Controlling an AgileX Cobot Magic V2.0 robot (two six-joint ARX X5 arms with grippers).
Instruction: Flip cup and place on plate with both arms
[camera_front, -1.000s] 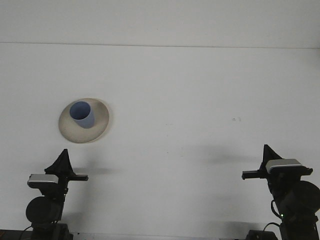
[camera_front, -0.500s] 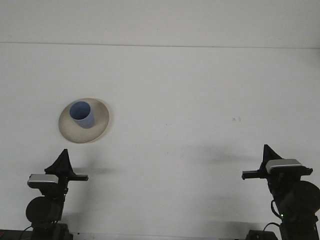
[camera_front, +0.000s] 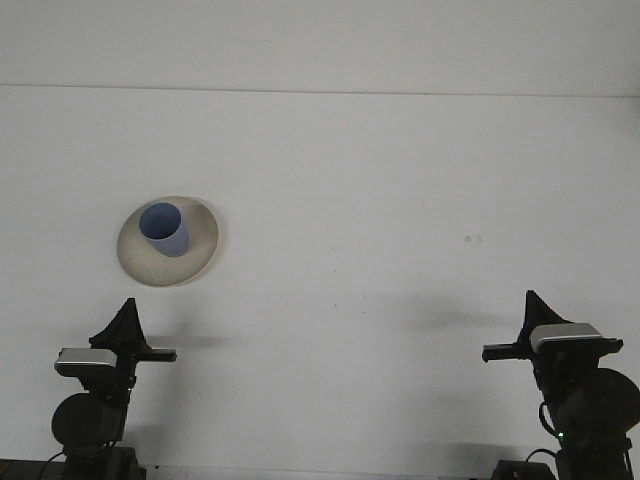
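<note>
Blue cup (camera_front: 165, 229) is sitting mouth-up on the plate (camera_front: 196, 258), so the task looks finished. Left gripper (camera_front: 128, 318) and right gripper (camera_front: 531, 306) are hanging well apart from the plate, near the bench (camera_front: 400, 200) front edge; can't tell finger state.

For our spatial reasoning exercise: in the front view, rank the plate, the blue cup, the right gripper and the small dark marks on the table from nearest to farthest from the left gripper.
From the left gripper:
1. Plate, just ahead on the left side.
2. Blue cup, upright on the plate, slightly beyond its near rim.
3. Dark marks, far right of centre.
4. Right gripper, at the opposite side; close to the marks, though seemingly farther.
</note>
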